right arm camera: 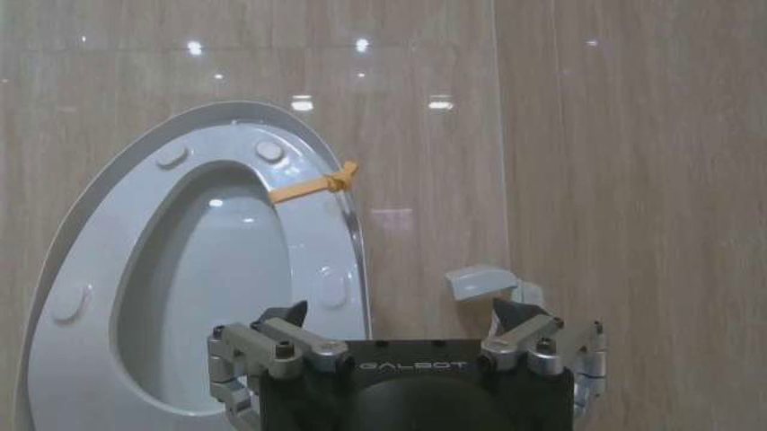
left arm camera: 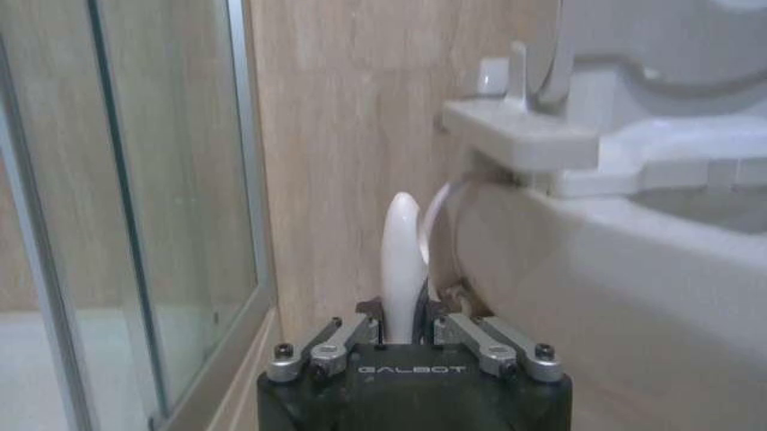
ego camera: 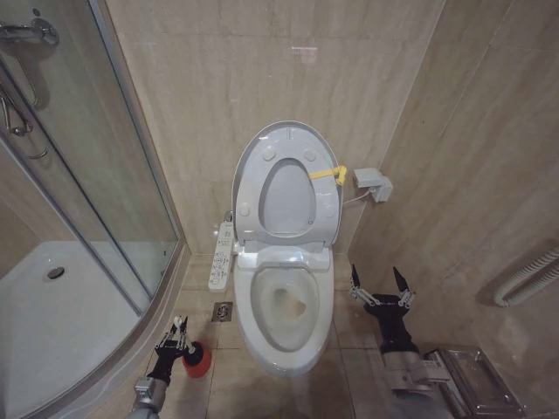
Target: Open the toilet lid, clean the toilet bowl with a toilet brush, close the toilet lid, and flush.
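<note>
The toilet lid stands upright against the back wall, with the seat ring raised against it and a yellow strap at its edge. Below it the toilet bowl lies uncovered, its inside faintly yellow. My left gripper is low on the floor beside the bowl, shut on the toilet brush's white handle. Directly beside it sits the red holder. On the other side of the bowl my right gripper is open and holds nothing.
A white button panel runs along the bowl's left side, with a floor drain below it. The glass shower door and shower tray close off the left. A wall box, a white hose and a metal rack are on the right.
</note>
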